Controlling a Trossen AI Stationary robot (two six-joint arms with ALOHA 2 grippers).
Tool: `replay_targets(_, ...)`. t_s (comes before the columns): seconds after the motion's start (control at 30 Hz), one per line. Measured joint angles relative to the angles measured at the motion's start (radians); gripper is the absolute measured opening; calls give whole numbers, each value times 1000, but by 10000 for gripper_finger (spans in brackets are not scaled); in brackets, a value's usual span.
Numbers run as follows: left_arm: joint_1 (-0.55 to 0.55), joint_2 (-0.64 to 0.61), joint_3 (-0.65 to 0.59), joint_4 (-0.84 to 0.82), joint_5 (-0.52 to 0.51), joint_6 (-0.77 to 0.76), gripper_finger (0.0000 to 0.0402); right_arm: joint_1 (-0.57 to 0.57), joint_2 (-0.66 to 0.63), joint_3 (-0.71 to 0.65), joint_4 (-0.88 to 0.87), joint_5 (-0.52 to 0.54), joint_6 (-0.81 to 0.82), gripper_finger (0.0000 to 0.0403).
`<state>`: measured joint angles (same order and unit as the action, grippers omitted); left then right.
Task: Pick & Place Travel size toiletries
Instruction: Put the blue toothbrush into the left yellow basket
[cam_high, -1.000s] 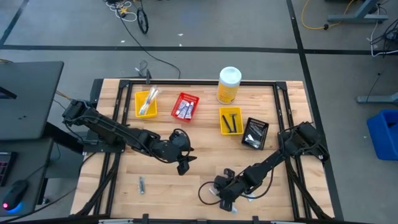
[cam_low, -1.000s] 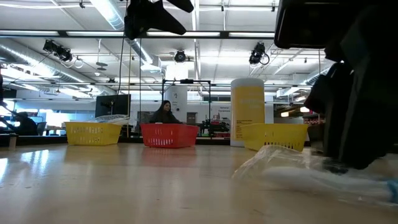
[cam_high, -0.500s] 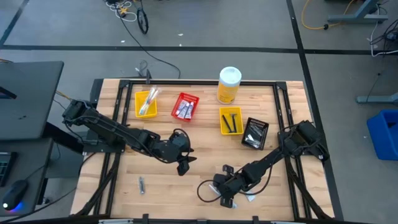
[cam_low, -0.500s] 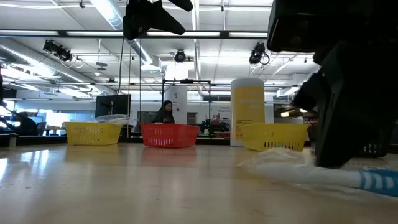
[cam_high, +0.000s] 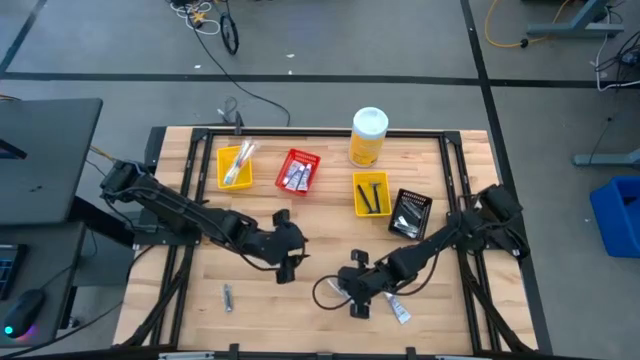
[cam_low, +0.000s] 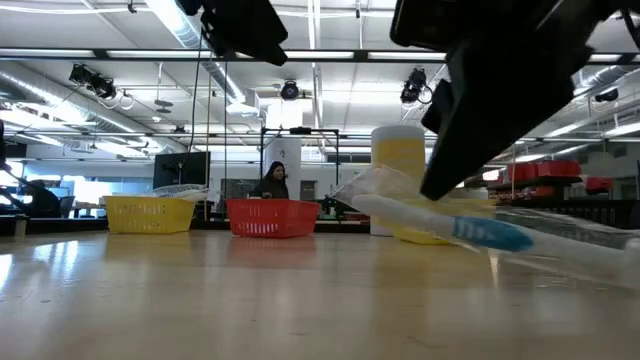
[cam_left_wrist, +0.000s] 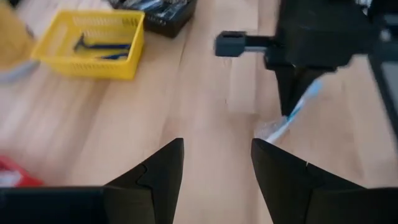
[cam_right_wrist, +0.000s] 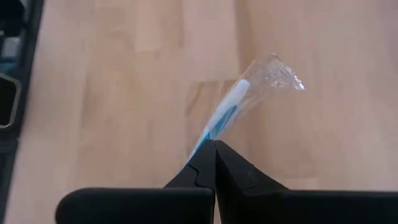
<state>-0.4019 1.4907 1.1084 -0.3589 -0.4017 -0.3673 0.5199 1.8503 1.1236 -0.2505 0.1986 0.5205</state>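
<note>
From above, the right gripper (cam_high: 357, 306) is seen low over the worktop (cam_high: 320, 225), a wrapped toothbrush (cam_high: 398, 311) trailing beside it. At table height, the toothbrush (cam_low: 470, 229) is lifted clear of the wood. In the left wrist view, the left gripper (cam_left_wrist: 217, 163) is held spread, empty. In the right wrist view, the fingers (cam_right_wrist: 239, 169) are pinched together on the toothbrush (cam_right_wrist: 227, 115).

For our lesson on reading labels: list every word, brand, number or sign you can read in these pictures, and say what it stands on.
No text can be read anywhere.
Big yellow bottle with white cap: no print can be made out.
White tubes in the red mesh bin: marks too small to read.
Clear-wrapped white and blue toothbrush, pinched in the shut right tool: no lettering shows.
</note>
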Motion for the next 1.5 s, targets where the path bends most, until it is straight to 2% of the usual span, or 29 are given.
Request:
replay_targets(0.13,0,50,0,52,36,165,199,-17,0,0,-4,1,-13,1)
replay_targets(0.33,9,221,1,256,123,307,199,-24,0,0,-16,-24,-14,0)
replay_targets(0.47,26,315,16,350,180,280,200,-24,0,0,-22,-26,-14,0)
replay_targets(0.57,42,346,32,359,242,259,207,-25,0,0,-31,-26,-17,0)
replay_targets(0.87,89,345,34,357,328,247,248,-31,0,0,-21,-30,-47,0)
replay_targets(1.1,109,345,34,355,412,240,251,-31,0,0,5,-16,-58,0)
replay_targets(1.33,109,392,36,368,430,227,252,-34,0,0,44,38,-70,0)
replay_targets(1.5,109,392,34,332,396,229,252,-37,0,0,73,37,-78,0)
